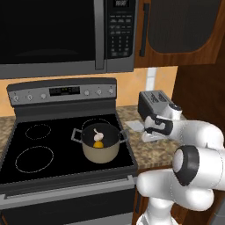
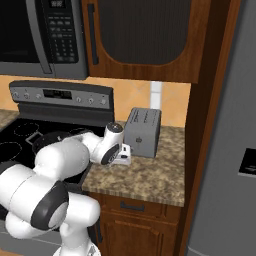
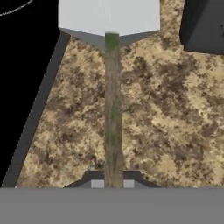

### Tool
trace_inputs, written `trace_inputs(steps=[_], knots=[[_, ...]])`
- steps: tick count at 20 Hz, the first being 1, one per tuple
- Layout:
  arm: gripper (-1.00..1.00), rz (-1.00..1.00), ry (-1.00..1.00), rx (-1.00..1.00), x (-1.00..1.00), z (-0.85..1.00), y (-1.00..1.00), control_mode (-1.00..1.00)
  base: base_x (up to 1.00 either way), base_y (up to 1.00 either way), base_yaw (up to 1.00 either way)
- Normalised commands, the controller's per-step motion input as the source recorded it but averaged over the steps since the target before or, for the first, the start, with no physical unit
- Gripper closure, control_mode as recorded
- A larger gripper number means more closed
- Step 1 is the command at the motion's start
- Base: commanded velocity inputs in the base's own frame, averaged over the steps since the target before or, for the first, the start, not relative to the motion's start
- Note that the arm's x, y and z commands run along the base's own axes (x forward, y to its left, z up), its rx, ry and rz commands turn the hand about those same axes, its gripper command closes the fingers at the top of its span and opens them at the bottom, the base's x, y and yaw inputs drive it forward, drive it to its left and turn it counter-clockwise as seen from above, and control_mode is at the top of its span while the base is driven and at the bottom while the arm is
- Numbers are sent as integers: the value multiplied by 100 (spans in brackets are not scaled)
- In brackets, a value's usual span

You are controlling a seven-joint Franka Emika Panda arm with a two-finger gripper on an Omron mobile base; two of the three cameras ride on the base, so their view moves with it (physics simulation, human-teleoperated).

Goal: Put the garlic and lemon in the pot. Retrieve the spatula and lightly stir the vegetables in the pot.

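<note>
Claw (image 3: 113,183) clamped tight on the spatula (image 3: 112,109) handle, blade flat on the bench (image 3: 166,122) beside the toaster (image 2: 143,131). Garlic (image 1: 98,133) and lemon (image 1: 98,143) in pot (image 1: 102,151).

Flat, even rendered light, no glare. Soft shadow inside the pot (image 1: 101,144). Hand view coarse and blurry (desk (image 3: 166,113) texture smeared); base views sharper.

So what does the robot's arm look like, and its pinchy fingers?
The arm is made of fat, glossy white rounded sections, like big sausages, joined by dark grey rings at the joints. The wrist part ends in a small white hand with a black band. The gripper has two little dark fingers with pale grey pads. No cables or writing can be seen.
</note>
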Motion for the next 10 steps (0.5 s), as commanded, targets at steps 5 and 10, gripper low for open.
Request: trace_inputs(steps=[5,10], knots=[[100,28,-14,2,-10,73,4,-100,0,0,0],[100,21,-9,3,-2,69,0,-100,0,0,0]])
